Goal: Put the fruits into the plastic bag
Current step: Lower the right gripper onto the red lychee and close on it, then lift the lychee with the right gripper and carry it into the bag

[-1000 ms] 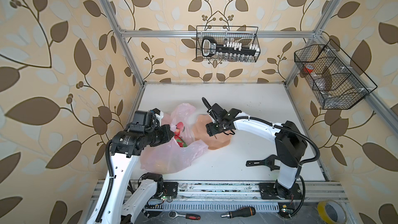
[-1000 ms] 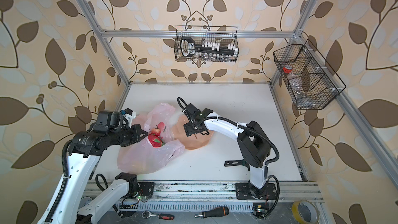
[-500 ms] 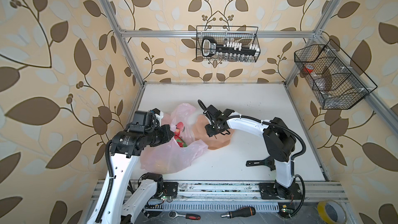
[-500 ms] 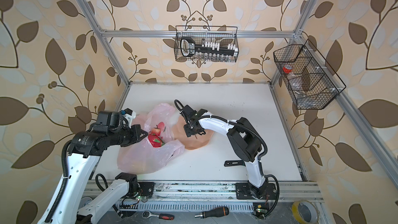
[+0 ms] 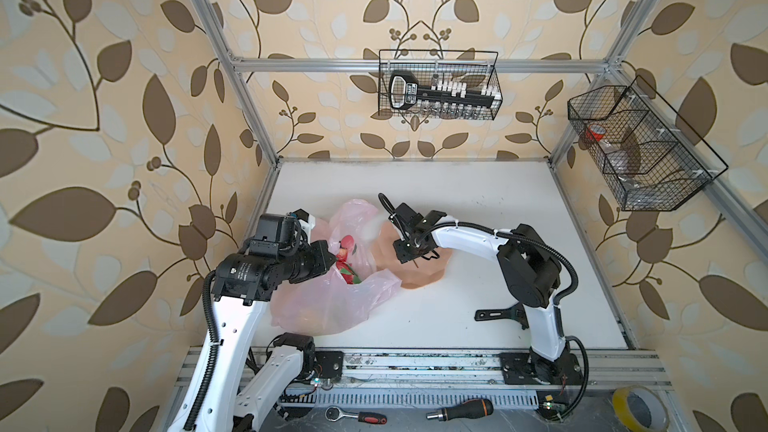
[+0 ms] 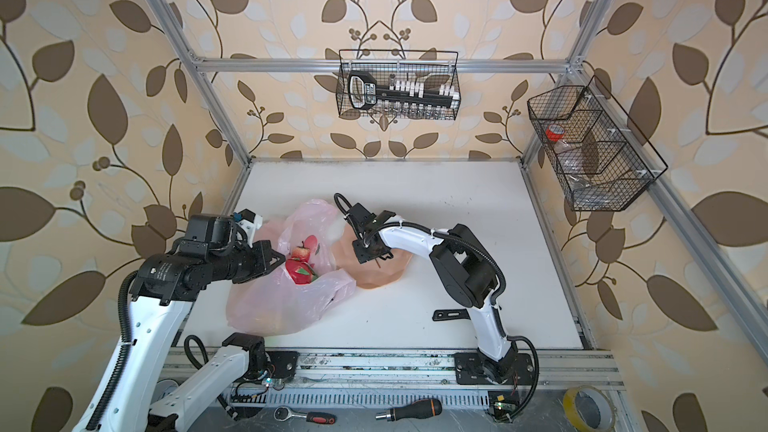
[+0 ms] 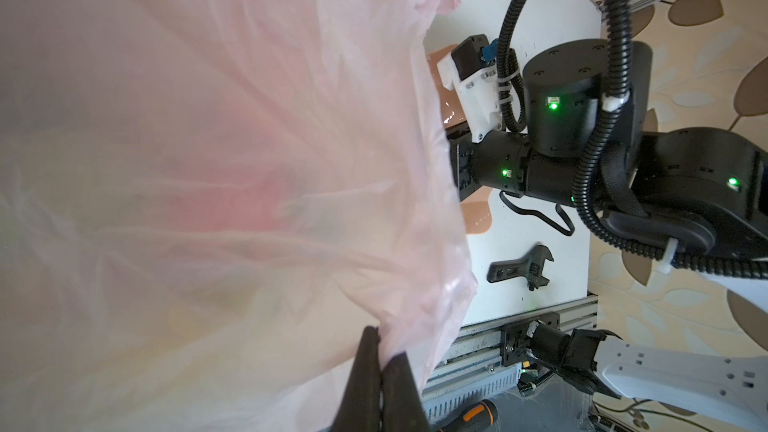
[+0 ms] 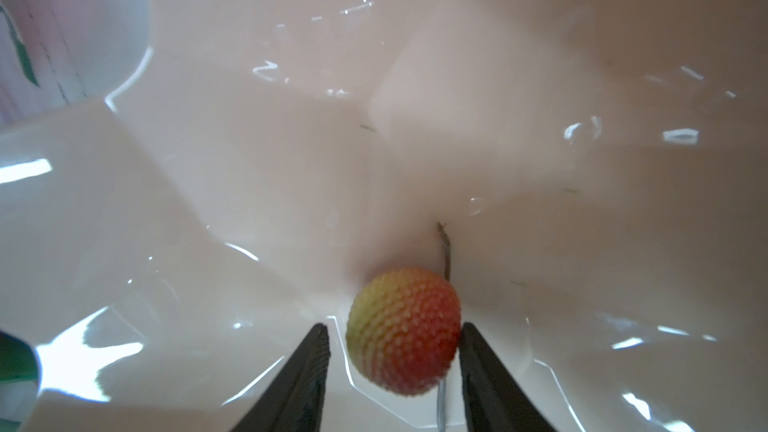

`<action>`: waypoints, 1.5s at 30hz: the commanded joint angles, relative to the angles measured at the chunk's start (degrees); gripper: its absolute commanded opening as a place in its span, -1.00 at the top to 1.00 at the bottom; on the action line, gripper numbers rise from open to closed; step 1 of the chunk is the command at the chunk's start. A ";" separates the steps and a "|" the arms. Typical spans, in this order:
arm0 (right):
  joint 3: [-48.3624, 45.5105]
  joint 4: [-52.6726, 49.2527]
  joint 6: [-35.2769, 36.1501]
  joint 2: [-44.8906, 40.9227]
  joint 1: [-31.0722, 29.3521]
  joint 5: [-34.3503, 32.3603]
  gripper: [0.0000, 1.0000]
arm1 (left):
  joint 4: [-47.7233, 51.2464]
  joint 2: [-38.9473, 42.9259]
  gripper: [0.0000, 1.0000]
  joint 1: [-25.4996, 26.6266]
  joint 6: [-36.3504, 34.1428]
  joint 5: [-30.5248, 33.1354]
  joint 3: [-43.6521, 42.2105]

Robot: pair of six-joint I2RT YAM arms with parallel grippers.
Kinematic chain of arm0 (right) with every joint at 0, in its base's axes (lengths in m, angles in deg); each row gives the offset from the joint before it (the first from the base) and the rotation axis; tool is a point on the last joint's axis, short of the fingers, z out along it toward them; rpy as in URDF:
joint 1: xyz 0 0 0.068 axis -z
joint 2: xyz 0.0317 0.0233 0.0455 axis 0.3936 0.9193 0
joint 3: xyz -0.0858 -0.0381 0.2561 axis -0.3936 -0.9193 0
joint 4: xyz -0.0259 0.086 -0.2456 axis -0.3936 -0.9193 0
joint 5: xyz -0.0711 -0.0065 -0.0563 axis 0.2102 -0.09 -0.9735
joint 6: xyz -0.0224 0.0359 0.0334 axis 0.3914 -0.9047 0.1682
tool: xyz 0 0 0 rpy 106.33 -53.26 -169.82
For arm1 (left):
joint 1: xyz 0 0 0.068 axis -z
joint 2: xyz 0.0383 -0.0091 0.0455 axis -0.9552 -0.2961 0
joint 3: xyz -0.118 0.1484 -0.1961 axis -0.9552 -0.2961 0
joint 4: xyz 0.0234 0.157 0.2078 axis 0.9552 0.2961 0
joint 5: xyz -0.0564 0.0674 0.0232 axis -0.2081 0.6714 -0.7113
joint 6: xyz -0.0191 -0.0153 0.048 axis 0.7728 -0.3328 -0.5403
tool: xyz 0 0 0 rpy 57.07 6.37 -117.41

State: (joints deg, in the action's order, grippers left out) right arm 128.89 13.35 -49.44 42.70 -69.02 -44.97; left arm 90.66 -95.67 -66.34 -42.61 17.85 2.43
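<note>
The right end effector (image 8: 390, 328) is down inside the peach-pink bowl (image 5: 419, 272), and the coming move turns on how it sits against a small bumpy red-and-yellow fruit (image 8: 405, 326) lying on the bowl floor. The fruit lies directly between the two fingers, right at their tips. One finger looks pressed to its side and the other stands a sliver clear, so the jaws are parted around it and not yet clamped. Whether that first pad truly touches is hard to say from this close, blurred view. The fruit is nearly round, with no long axis to line up, and a thin stalk trails away from the fingers.

The left end effector (image 7: 384, 344) is clenched on the rim of the plastic bag (image 7: 208, 160), lifting its mouth open. In both top views the bag lies on the bench (image 5: 457, 201) just beside the bowl, on the left arm's side, its edge lapping the bowl. A dragon fruit (image 6: 300, 270) already rests inside. The right arm is plainly nearer the fruit, and its carry would likely be short and sideways toward the bag.
</note>
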 commanded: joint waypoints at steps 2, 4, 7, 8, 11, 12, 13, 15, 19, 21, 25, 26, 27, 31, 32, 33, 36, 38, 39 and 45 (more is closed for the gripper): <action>2.41 -0.39 1.07 1.79 -0.03 0.42 0.00 | 0.87 0.75 1.00 0.43 -0.53 0.28 -0.43; 2.80 -0.56 1.29 2.15 -0.03 0.28 0.01 | 0.91 0.84 1.00 0.42 -0.53 0.29 -0.52; 3.45 -0.99 1.73 2.76 -0.03 0.37 0.06 | 0.95 0.79 1.00 0.42 -0.49 0.03 -0.63; 3.51 -1.10 1.77 2.88 -0.03 0.28 0.08 | 0.98 0.84 1.00 0.44 -0.45 0.03 -0.69; 3.08 -1.13 1.87 2.86 -0.03 0.06 0.10 | 0.95 0.92 1.00 0.42 -0.36 0.11 -0.63; 2.94 -1.17 1.89 2.77 -0.03 0.02 0.12 | 1.00 0.92 1.00 0.42 -0.44 0.11 -0.63; 2.82 -1.17 1.93 2.73 0.02 0.02 0.13 | 1.04 0.92 1.00 0.42 -0.44 0.11 -0.55; 2.59 -1.26 1.91 2.51 -0.03 0.01 0.13 | 1.04 0.97 1.00 0.43 -0.44 0.20 -0.55; 2.10 -1.28 1.87 2.16 0.01 -0.07 0.15 | 0.90 1.01 1.00 0.46 -0.45 0.11 -0.78; 2.01 -1.27 1.87 2.00 -0.03 -0.15 0.19 | 0.82 1.01 1.00 0.44 -0.44 0.06 -0.92; 1.93 -1.35 1.69 0.93 -0.03 -0.23 0.29 | 0.78 1.05 1.00 0.42 -0.45 0.10 -0.99; 1.98 -1.43 1.58 0.47 -0.03 -0.32 0.31 | 0.78 1.01 1.00 0.42 -0.44 0.16 -0.99; 2.01 -1.48 1.52 -0.04 -0.03 -0.33 0.32 | 0.78 1.05 1.00 0.42 -0.45 0.07 -0.99; 2.16 -1.78 1.34 -2.32 0.22 -0.09 0.34 | 0.56 1.05 1.00 0.43 -0.44 0.06 -1.03; 2.10 -1.87 1.26 -3.08 0.36 0.02 0.35 | 0.52 0.97 1.00 0.44 -0.44 0.04 -0.99; 2.10 -2.03 1.20 -3.70 0.43 0.30 0.35 | 0.51 0.93 1.00 0.44 -0.44 0.10 -0.92; 1.37 -1.33 0.39 -6.38 1.25 1.80 0.36 | 0.34 0.75 1.00 0.44 -0.56 -0.02 -1.02; 0.59 -0.26 -0.79 -8.38 1.94 3.22 0.36 | 0.08 0.64 1.00 0.42 -0.44 -0.15 -1.14; 0.36 0.19 -1.21 -9.28 2.24 3.95 0.36 | -0.01 0.53 1.00 0.42 -0.44 -0.23 -1.11; -2.03 3.41 -3.79 -13.93 4.59 9.10 0.36 | -0.19 0.22 1.00 0.45 -0.44 -0.23 -1.03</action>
State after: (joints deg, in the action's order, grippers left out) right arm 128.93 15.12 -51.63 30.57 -65.15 -39.66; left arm 90.66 -95.36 -66.34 -42.61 17.81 1.65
